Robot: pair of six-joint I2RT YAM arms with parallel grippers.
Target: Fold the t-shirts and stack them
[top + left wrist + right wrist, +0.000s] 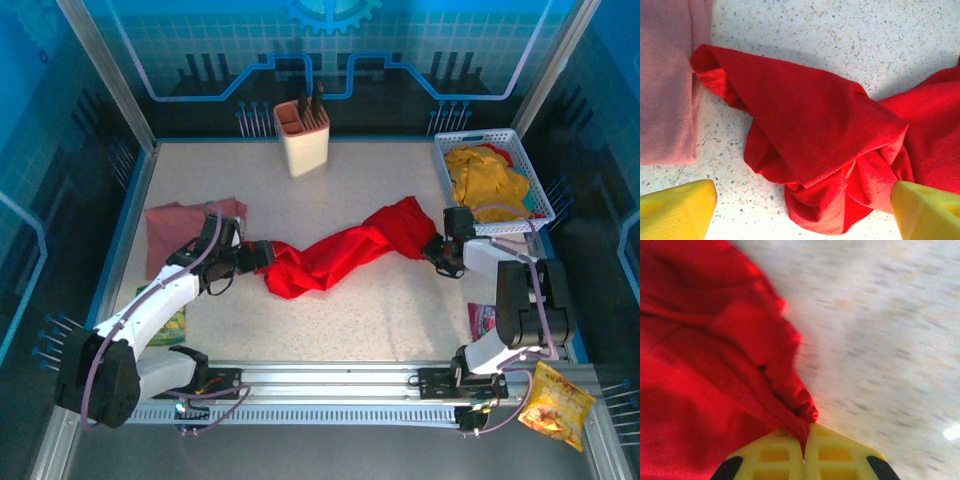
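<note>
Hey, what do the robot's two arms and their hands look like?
The left arm and right arm have white shells with black joints and a greyish-purple cable looping alongside. The left hand and right hand are black-bodied with blocky yellow fingers; the right's show a waffle-like grid.

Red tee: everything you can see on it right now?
The red t-shirt is soft, bright red cloth, plain on what faces up, unfolded and bunched into a twisted rope lying diagonally across the middle of the table. Its right end is pinched in the shut right gripper. Its left end lies crumpled between the fingers of the open left gripper, ungripped, with one corner seeming to touch the pink t-shirt.
</note>
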